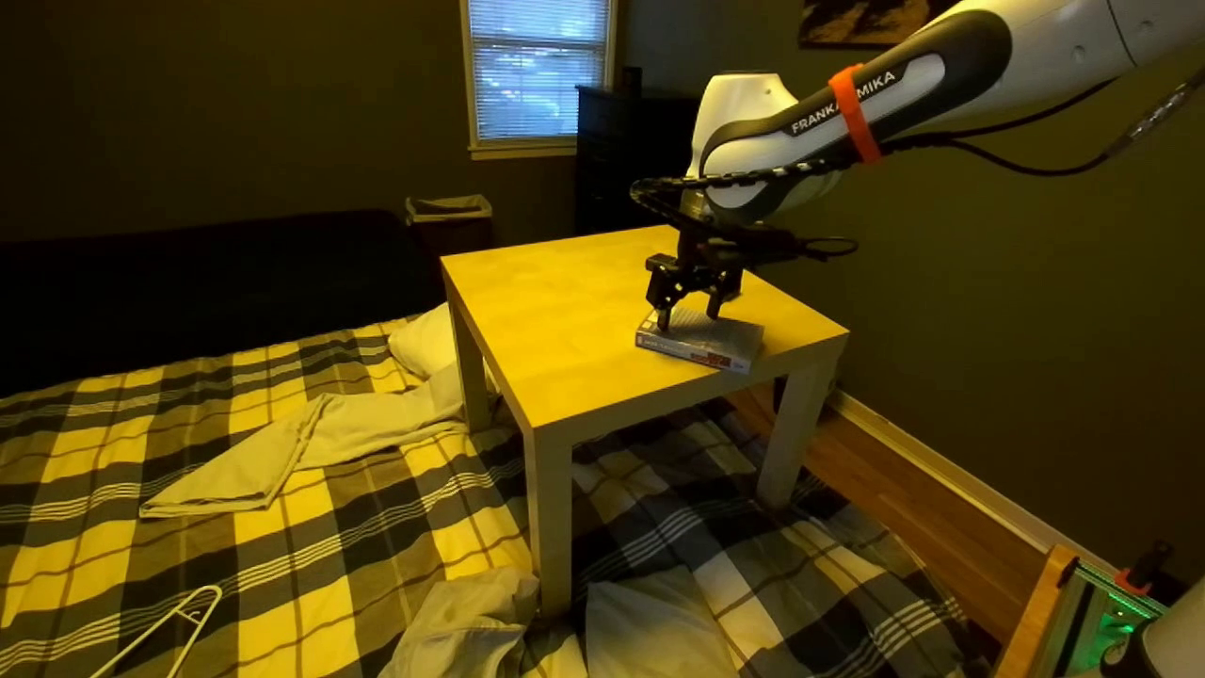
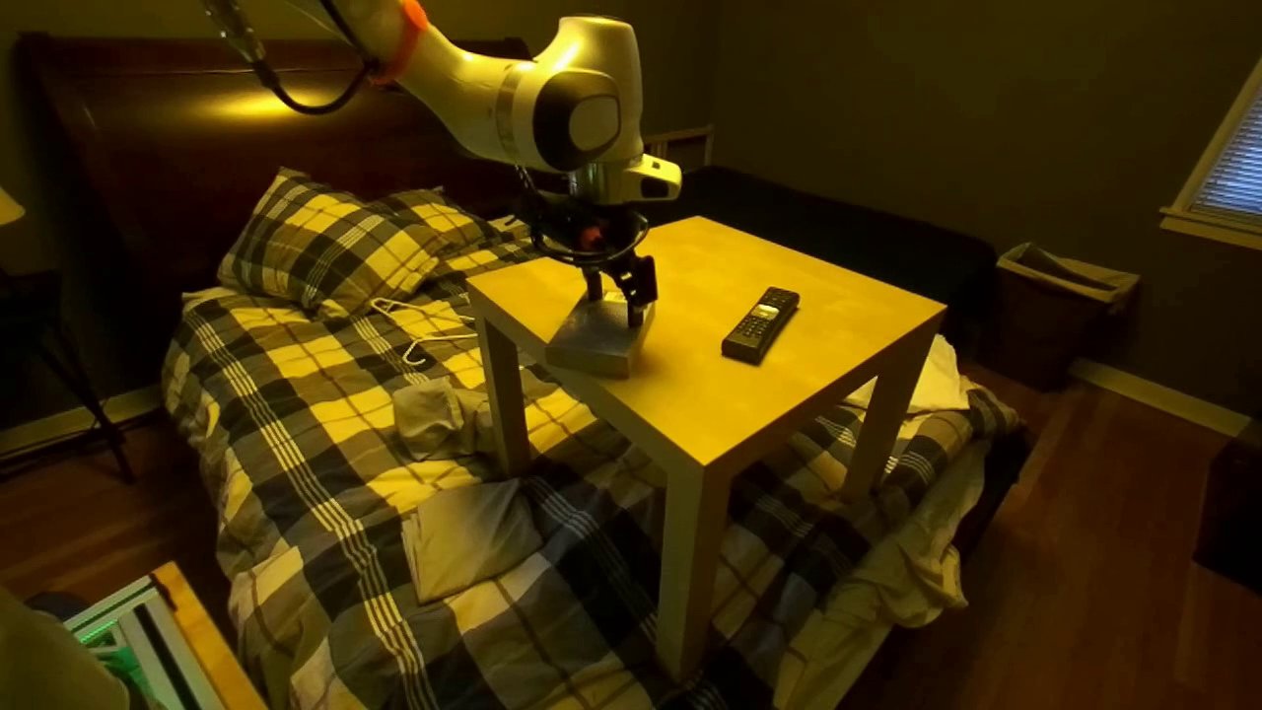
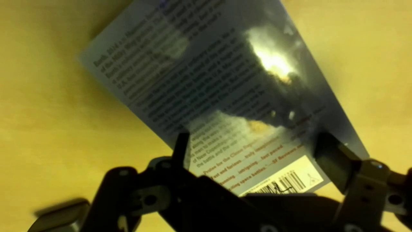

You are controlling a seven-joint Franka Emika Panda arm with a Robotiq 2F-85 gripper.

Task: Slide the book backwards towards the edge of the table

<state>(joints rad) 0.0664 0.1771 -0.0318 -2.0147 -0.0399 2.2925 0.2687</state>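
Thin rectangular book [image 1: 701, 341], glossy grey cover printed with text: laid flat on the low square table [image 1: 555, 320], yellow light-wood top, thick pale legs; one corner seemingly set just past the table's edge in both exterior views

Black two-fingered gripper [image 3: 253, 136]: poised over the book, at the end marked by a white barcode label [image 3: 289, 177]; fingers [image 3: 336, 161] spread apart, nothing grasped; both tips seen within the book's outline in the wrist view; whether the cover is touched cannot be told

Governing relation: from the gripper, most of the book is extended towards that edge; the book's long axis is aimed there at a slant, crossed obliquely by the line between the fingertips

Judgement: much of the slide is taken as done; a downward press and a drag towards the book's overhanging corner seem called for; slipping on the gloss, or a swing of the book, might be expected

Long black handset [image 2: 759, 325] with keypad: placed apart from the book, on the side away from that edge
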